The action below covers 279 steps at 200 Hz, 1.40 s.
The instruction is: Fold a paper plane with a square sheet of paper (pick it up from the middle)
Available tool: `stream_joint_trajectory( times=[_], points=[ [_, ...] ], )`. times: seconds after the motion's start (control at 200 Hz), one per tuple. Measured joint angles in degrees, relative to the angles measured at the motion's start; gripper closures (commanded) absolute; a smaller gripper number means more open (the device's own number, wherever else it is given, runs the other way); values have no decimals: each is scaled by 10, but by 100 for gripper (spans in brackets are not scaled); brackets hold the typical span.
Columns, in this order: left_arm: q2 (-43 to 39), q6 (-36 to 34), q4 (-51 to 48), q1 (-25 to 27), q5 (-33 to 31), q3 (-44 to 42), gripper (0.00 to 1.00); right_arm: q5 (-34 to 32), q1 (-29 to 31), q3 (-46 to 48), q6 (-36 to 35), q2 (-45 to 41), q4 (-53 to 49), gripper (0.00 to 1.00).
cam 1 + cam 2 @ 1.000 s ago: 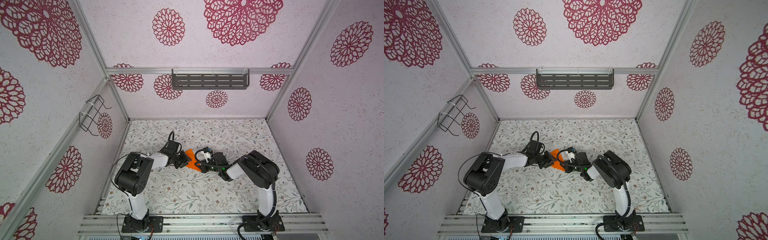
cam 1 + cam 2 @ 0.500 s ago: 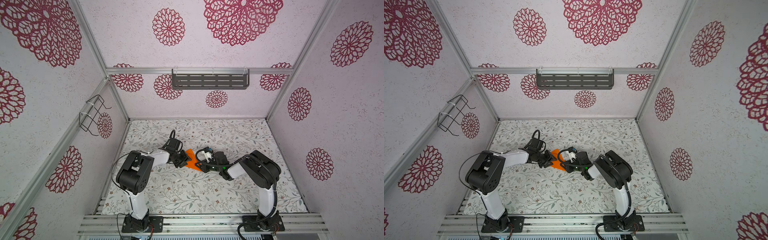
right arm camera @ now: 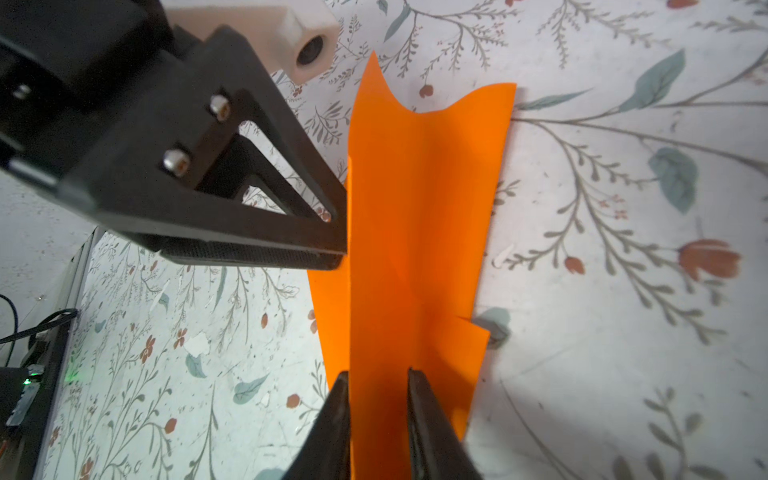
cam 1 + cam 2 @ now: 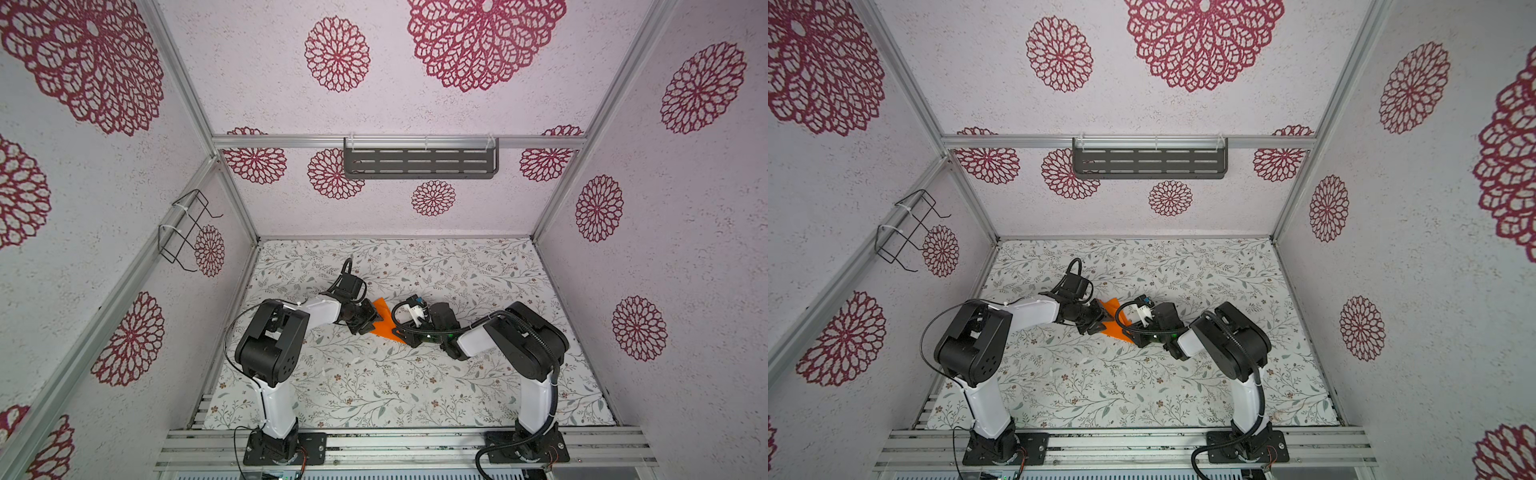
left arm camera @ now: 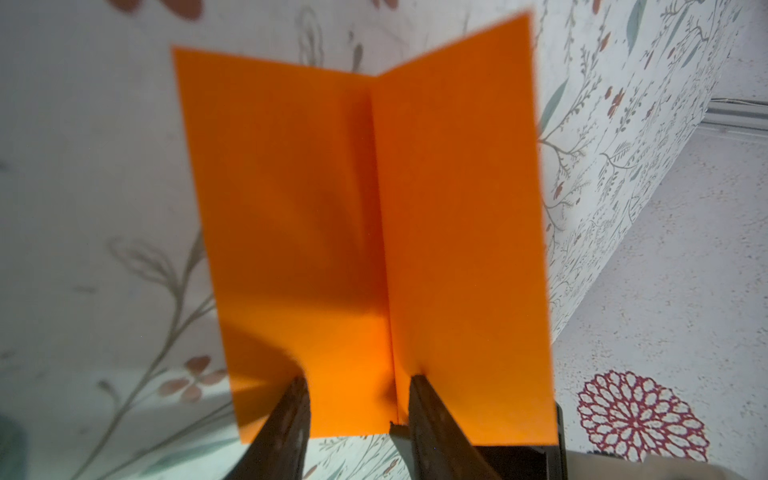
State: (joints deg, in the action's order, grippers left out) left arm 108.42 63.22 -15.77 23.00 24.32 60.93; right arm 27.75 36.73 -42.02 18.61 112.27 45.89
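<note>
Right wrist cam: right claw [image 3: 378, 376] is slack now, centre crease is in

The right claw's fingers stand apart with the square sheet of paper [image 3: 415, 228] running through the gap, not squeezed. It looks freshly loosened off a pinch. In both top views the arms sit about where they were a second ago and the sheet hasn't wandered, so that slackening is the only real change. My read is that pressing the middle fold is still going on and the nose folds come later. None of those are there yet, so it's early days.

The left claw [image 5: 357, 384] looks the same on its own camera. Its fingers are parted, both in front of the sheet, with the crease in the gap close to one finger. It isn't clamped as far as I can see, though I can't tell what keeps the sheet propped.

The sheet is bright orange with one sharp crease down the middle, and the halves are angled open like a book. The far edge is wavy and there's a small nick in one side edge. No plane shape yet.

It's over the flowery table [image 3: 623, 374], well out in front of the wall shelf [image 4: 419, 163], roughly under the shelf's left half.
</note>
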Motion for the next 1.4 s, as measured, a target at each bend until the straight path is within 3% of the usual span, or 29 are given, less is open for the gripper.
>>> stream_joint_trajectory(
  times=[0.345,0.605,1.101,1.396],
  points=[
    [0,-10,-1,0,0,0,61,3,0,0,-5,0,-5,93],
    [-20,-35,9,0,0,-19,61,33,-9,-7,36,1,-2,97],
    [-55,-35,92,8,7,-48,61,70,-10,-42,125,21,5,97],
    [-19,-29,73,10,2,-43,63,65,-10,-53,114,23,-40,86]
  ],
)
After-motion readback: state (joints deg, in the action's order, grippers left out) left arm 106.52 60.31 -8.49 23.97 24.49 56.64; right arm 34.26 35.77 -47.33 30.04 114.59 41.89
